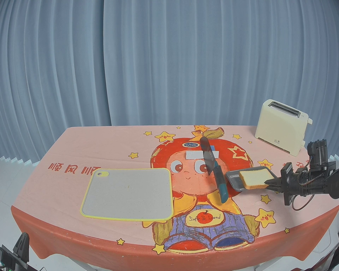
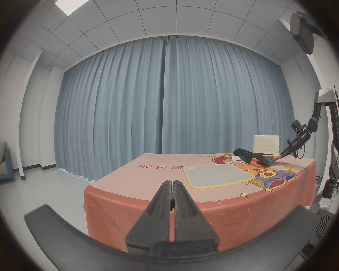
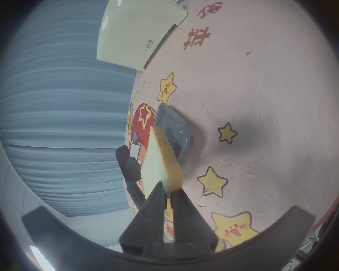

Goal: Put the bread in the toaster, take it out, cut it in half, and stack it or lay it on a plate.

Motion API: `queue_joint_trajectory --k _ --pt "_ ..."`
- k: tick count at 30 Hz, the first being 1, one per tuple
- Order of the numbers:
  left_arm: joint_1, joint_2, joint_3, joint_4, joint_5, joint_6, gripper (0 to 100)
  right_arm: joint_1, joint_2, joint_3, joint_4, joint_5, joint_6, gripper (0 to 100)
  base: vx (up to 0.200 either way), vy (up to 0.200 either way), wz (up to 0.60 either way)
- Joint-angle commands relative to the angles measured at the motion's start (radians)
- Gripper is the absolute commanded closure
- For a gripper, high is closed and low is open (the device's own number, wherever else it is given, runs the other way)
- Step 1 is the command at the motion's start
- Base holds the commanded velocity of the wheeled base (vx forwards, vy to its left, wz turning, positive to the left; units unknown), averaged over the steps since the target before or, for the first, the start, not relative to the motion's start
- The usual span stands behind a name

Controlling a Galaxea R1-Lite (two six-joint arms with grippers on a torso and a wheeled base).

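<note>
My right gripper [image 1: 271, 182] pinches the pale square bread slice [image 1: 256, 177] by one edge over the small grey metal tray [image 1: 232, 175], so I need a slow, level lift (the hold looks shallow) toward the boxy cream toaster [image 1: 281, 126].

Bright, even, diffuse indoor light. Lit from overhead: a glowing ceiling panel [image 2: 70, 4] at the upper edge of the left wrist view, washed out to plain white, and a second bright strip [image 3: 39, 256] at the rim of the right wrist view. Soft, faint-edged shadows only: a dim band on the tablecloth [image 3: 282, 88] just beside the tray [image 3: 176, 127], a pale one along the foot of the toaster [image 1: 280, 125]. Top face of the bread [image 1: 256, 177] evenly lit. Gentle shading between the folds of the curtain [image 1: 176, 63]. Strong fisheye bending toward the edges, bowing the curtain folds and the table's rim. Dark, rounded vignetting in the corners of both wrist views.
</note>
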Motion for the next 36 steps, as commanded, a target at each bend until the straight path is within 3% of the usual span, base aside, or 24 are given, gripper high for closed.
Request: queue_joint_trajectory --k 1,24,36 --pt "0.000 -0.001 0.018 0.000 0.000 0.000 100 0.000 -0.024 -0.001 0.002 0.001 0.001 100 0.000 0.000 0.00" --pt "0.000 -0.001 0.018 0.000 0.000 0.000 100 0.000 -0.071 -0.004 -0.018 -0.004 -0.007 100 0.000 0.000 0.00" --pt "0.000 -0.001 0.018 0.000 0.000 0.000 100 0.005 -0.032 0.043 -0.004 -0.018 -0.097 100 0.000 0.000 0.00"
